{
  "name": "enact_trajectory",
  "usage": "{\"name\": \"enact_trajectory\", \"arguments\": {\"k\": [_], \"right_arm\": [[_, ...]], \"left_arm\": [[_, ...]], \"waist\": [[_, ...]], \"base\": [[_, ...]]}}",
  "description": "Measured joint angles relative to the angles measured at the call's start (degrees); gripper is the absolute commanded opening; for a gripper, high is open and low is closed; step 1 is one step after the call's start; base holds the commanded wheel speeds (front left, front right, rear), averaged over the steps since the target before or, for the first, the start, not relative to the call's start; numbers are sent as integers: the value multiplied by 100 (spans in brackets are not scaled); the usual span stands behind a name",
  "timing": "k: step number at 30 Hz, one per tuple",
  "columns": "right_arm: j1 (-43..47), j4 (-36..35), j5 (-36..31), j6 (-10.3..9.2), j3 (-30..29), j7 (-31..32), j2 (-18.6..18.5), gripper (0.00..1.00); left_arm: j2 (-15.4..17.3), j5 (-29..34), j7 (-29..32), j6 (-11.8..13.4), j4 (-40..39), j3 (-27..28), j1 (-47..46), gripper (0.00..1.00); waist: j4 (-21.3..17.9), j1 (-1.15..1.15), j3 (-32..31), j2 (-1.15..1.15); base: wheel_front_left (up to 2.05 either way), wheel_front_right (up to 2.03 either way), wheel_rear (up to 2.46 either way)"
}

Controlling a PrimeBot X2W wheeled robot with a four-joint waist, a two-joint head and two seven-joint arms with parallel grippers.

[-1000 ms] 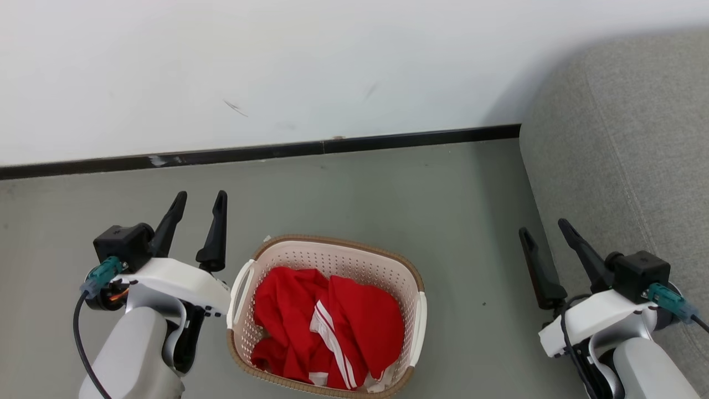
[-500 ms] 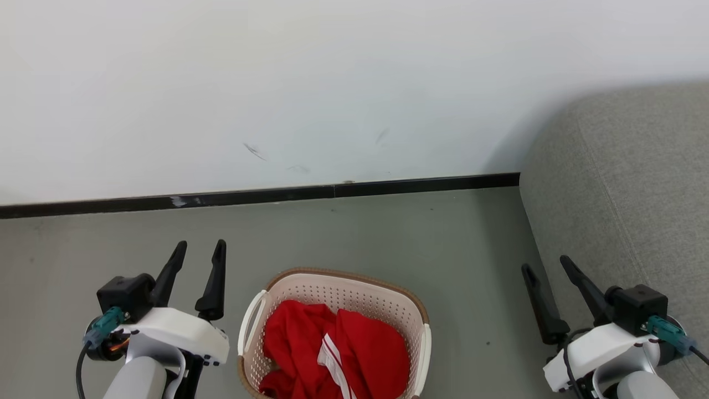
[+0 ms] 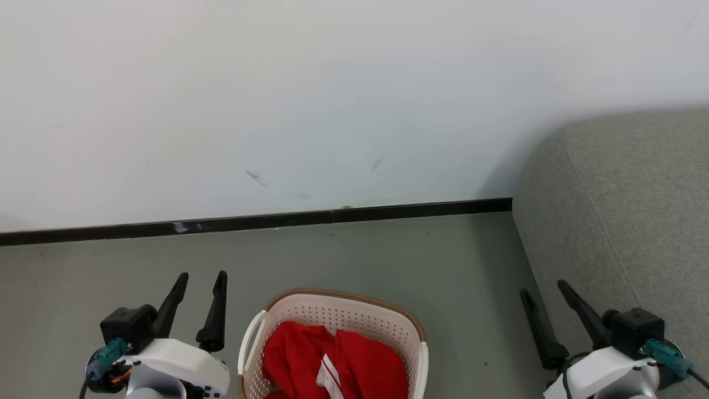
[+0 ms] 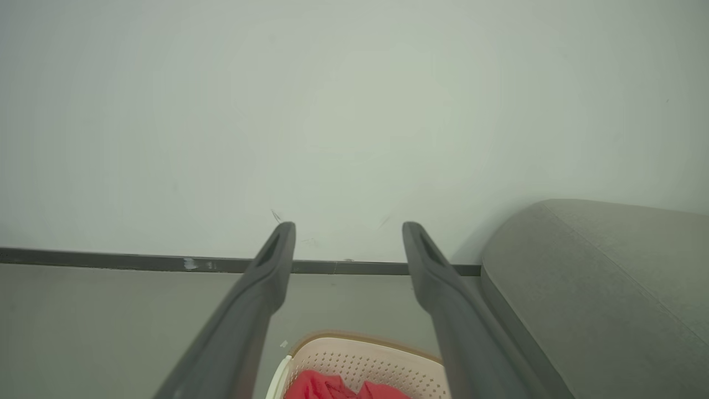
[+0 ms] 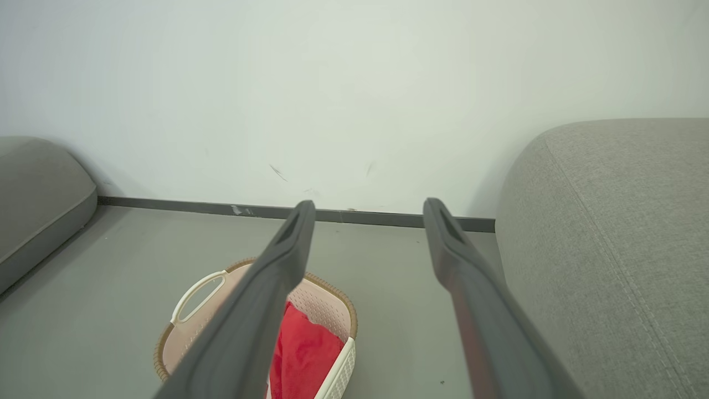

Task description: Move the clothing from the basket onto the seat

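Red clothing (image 3: 332, 366) with a white stripe lies in the cream basket (image 3: 343, 310) on the grey floor, at the bottom middle of the head view. The grey seat (image 3: 626, 221) fills the right side. My left gripper (image 3: 200, 277) stands open just left of the basket with nothing between its fingers. Over by the seat's front edge, my right gripper (image 3: 543, 288) is open and empty too. The left wrist view has the basket (image 4: 360, 354), the clothing (image 4: 332, 388) and the seat (image 4: 598, 288). From the right wrist I see the basket (image 5: 332, 302), the clothing (image 5: 302, 354) and the seat (image 5: 620, 233).
A white wall with a dark skirting board (image 3: 249, 223) runs behind the basket. Bare grey floor (image 3: 388, 260) lies between basket, wall and seat. Another grey cushioned piece (image 5: 39, 194) sits at the far left of the right wrist view.
The head camera has tilted up, so basket, grippers and seat sit lower in the picture and more wall shows. Both grippers stay open.
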Motion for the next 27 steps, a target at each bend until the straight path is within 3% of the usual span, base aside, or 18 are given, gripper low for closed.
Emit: {"name": "enact_trajectory", "arguments": {"k": [16,27], "right_arm": [[154,-114,2,0,12,0,-2,100],[290,-146,2,0,-38,0,7,100]], "left_arm": [[0,9,0,54,-191,-18,255,100],[-25,34,293,46,-138,-363,372,100]], "waist": [[-64,0,-27,0],[-142,1,68,0]], "base": [[0,0,0],[0,0,0]]}}
